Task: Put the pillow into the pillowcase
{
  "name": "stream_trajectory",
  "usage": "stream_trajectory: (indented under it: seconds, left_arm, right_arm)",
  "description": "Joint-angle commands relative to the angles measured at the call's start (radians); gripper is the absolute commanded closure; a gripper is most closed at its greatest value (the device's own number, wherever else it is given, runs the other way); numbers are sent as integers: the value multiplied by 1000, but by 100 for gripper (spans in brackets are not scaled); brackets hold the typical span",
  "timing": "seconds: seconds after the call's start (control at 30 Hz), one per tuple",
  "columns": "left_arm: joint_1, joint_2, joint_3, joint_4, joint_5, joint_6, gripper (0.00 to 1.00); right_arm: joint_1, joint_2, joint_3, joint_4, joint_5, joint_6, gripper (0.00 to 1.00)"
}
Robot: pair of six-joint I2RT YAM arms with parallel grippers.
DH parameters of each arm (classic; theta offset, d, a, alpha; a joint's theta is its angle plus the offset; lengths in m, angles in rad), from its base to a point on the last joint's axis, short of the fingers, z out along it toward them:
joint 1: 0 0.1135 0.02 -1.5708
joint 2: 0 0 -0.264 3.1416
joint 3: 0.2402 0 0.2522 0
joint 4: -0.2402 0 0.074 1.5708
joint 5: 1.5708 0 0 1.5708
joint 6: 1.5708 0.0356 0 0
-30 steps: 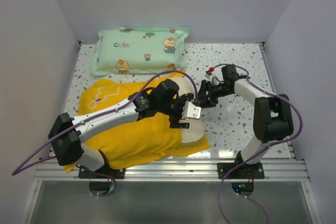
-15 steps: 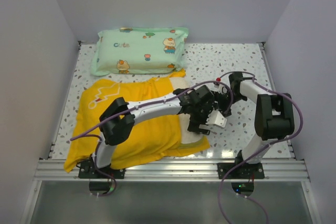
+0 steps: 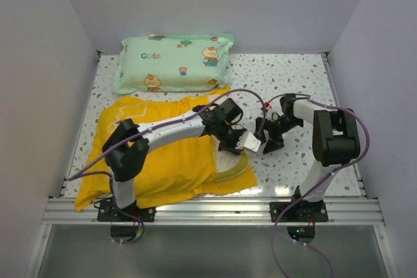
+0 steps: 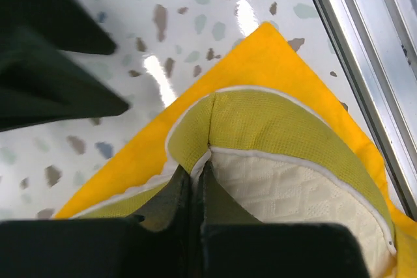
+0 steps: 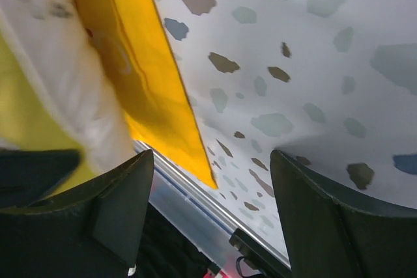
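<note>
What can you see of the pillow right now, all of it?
Only one end of the pillow shows; the rest is hidden under the yellow pillowcase, near the front edge of the table. Its face is cream-white quilted fabric, framed by an olive-yellow edge band with white piping. The band is creased at the corner, where the shut left pincer appears to pinch it. Yellow case fabric lies under the exposed end.
</note>
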Motion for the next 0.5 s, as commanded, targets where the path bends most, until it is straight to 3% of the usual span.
stream_trajectory:
  seconds: [0.0,0.4,0.43,0.47]
  left_arm:
    - [86,-184,-39,104,154,-22,100]
    - [120,-257,-99,159,211,-67,100]
    - [120,-257,-99,161,200,-70,100]
    - [123,-258,-96,161,200,-70,100]
  right_arm:
    - [43,21,25,36,-43,9,25]
    - [244,241,74,410,-115,259,26]
    - [252,260,78,418,-90,266,27]
    - [257,270,82,426,-62,273,34]
